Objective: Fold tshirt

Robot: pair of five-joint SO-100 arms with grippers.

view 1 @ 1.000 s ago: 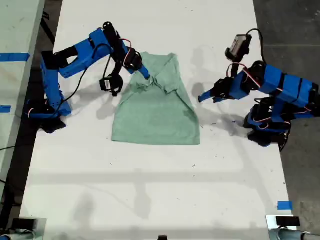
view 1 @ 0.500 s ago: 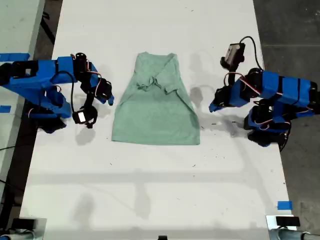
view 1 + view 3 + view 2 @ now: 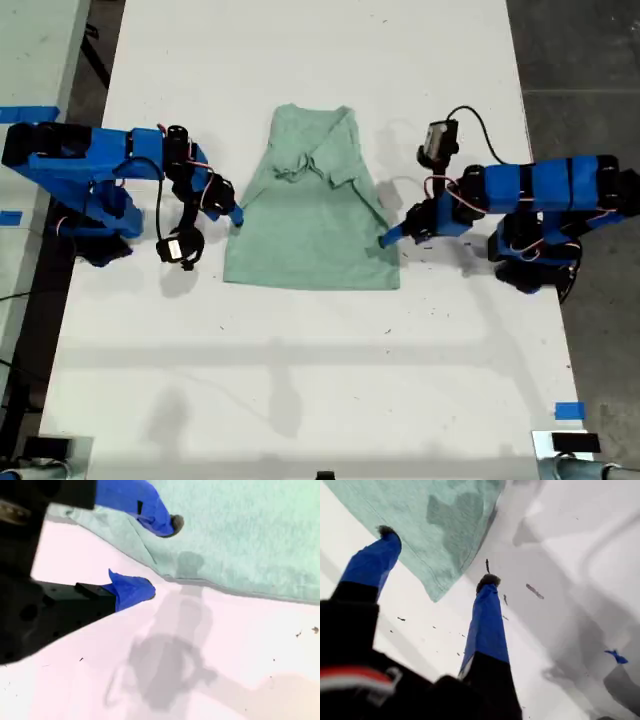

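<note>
One tshirt (image 3: 311,212), two grippers. My first gripper (image 3: 437,555) spread, straddling hem corner. My second gripper (image 3: 157,557) spread, straddling side edge; nothing grasped.

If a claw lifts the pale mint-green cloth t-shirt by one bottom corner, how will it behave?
The pale mint-green cloth t-shirt would probably droop and drag, not lift flat: it lies limp, with its sleeves already folded in and bunched. It looks thin and light, so the folded layers may slip apart. Pushing would likely wrinkle it rather than slide it on the white table.
</note>
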